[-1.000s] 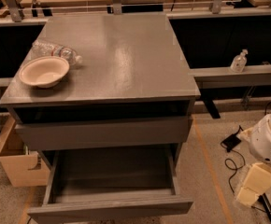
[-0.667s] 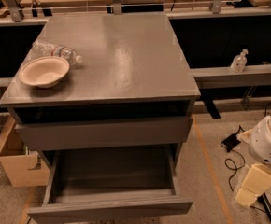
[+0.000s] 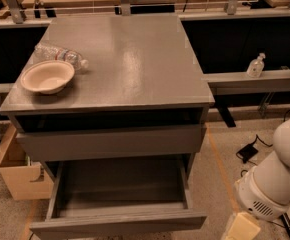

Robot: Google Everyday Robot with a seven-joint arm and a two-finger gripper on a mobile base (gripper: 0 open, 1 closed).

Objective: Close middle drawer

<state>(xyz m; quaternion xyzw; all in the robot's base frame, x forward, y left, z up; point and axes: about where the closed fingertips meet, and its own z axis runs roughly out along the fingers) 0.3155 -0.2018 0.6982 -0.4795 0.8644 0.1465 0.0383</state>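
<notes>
The wide, shallow matte-grey middle drawer (image 3: 120, 199) stands pulled out, its interior bare, directly left of the tool (image 3: 240, 228). The tool, a beige block on the white arm (image 3: 280, 179), hangs low, just off the drawer's front right corner. Whether it is released or clenched cannot be told. The drawer front's long axis runs left-right, so closing requires a rearward push.

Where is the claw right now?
Bottom right of the camera view: the claw sits under the white arm, just right of the open middle drawer's front, apart from it.
</notes>
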